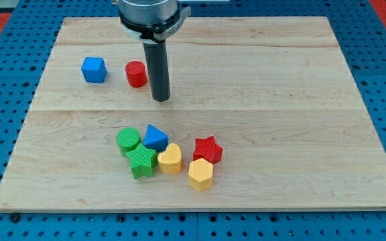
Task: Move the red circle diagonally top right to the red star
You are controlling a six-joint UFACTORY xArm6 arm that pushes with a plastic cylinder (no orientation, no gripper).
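The red circle [136,73] stands on the wooden board at the view's upper left. The red star [208,149] lies lower and to the right, in a cluster of blocks. My tip [161,99] rests on the board just right of and slightly below the red circle, a small gap apart from it. The dark rod rises from the tip to the arm's mount at the view's top.
A blue cube [94,69] sits left of the red circle. Near the red star lie a green circle [129,140], a blue triangle [155,137], a green star [141,162], a yellow heart [170,159] and a yellow hexagon [200,174]. The board's edge [200,209] runs along the bottom.
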